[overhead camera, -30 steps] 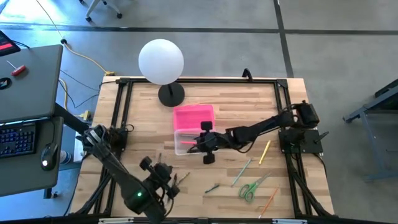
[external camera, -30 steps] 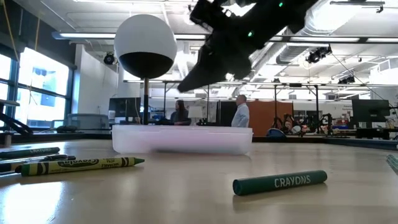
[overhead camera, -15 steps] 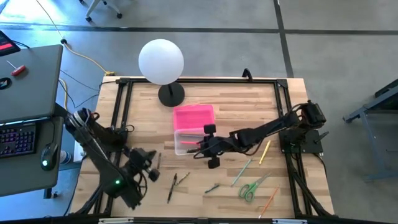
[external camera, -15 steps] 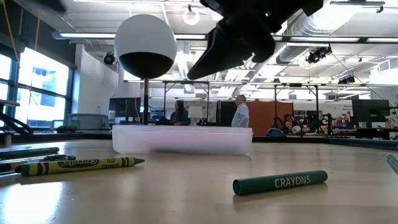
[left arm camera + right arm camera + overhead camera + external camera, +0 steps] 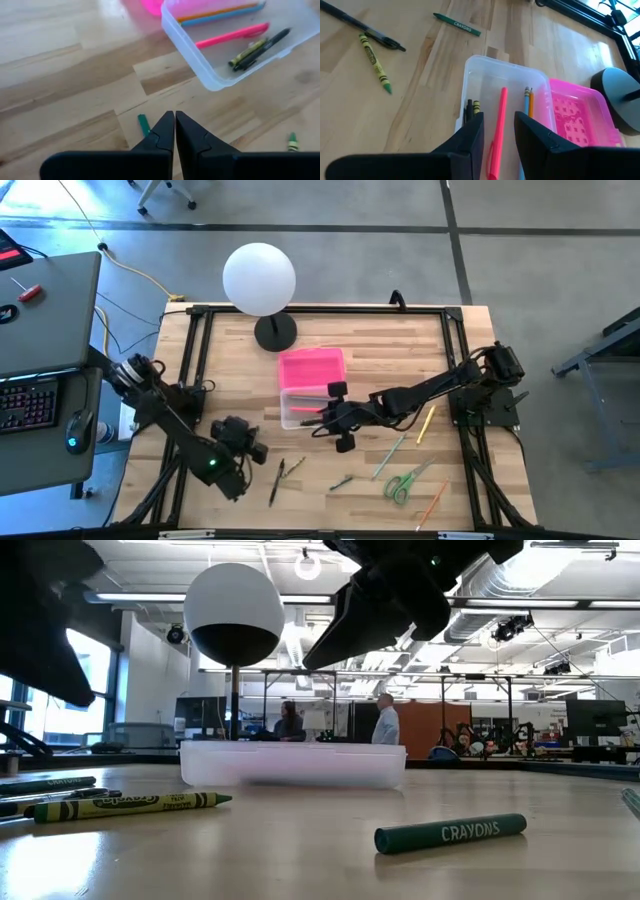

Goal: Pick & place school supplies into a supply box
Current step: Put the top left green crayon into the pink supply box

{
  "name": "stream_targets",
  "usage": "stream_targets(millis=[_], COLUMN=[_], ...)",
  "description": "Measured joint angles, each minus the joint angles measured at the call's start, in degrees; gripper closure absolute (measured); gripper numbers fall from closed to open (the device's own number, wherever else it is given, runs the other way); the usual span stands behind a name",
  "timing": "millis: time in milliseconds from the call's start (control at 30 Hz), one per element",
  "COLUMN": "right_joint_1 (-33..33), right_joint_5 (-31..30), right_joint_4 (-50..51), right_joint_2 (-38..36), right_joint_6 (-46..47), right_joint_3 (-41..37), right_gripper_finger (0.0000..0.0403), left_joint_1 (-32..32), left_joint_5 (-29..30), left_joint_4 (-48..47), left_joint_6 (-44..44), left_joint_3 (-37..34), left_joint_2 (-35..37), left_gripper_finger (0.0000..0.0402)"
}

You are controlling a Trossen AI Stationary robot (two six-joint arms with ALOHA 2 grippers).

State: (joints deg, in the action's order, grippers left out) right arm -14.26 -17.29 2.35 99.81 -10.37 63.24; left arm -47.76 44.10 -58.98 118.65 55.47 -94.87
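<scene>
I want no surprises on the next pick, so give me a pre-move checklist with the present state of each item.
1. Supply box open, pink lid clear of the tray: ok.
2. Right gripper empty, fingers apart, over the supply box: ok.
3. Left gripper empty, fingers together, above bare table near a green crayon: ok.
4. Items already in the box, including a pink pen, lying flat inside: ok.
5. Supplies still out on the table, such as the scissors and the yellow pencil: not ok, still to be packed.
6. Whether the remaining supplies will all fit in the box: cannot tell.
</scene>
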Motion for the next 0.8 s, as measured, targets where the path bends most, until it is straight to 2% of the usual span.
stream_targets(millis=[200, 533, 667, 800], right_joint_1=[0.0, -0.02, 0.0, -0.02], right_joint_5=[4.1, 4.23, 4.22, 4.23], right_joint_4=[0.2, 0.84, 1.36, 1.79], right_joint_2=[0.0, 0.0, 0.0, 0.0], right_joint_6=[0.03, 1.33, 1.33, 1.33], right_joint_3=[0.0, 0.0, 0.0, 0.0], right_gripper_finger=[0.0315, 0.0315, 0.0315, 0.0315], left_joint_1=[3.96, 9.29, 10.69, 12.2], left_joint_5=[-1.77, -5.79, -6.28, -11.88], left_joint_4=[0.02, 0.51, 0.67, 2.63], left_joint_6=[-4.22, -6.57, -10.15, -9.55], left_joint_3=[0.01, 0.03, 0.03, 0.03], left_joint_2=[-0.55, -0.57, -0.57, -0.57], left_gripper_finger=[0.0355, 0.0355, 0.0355, 0.0355])
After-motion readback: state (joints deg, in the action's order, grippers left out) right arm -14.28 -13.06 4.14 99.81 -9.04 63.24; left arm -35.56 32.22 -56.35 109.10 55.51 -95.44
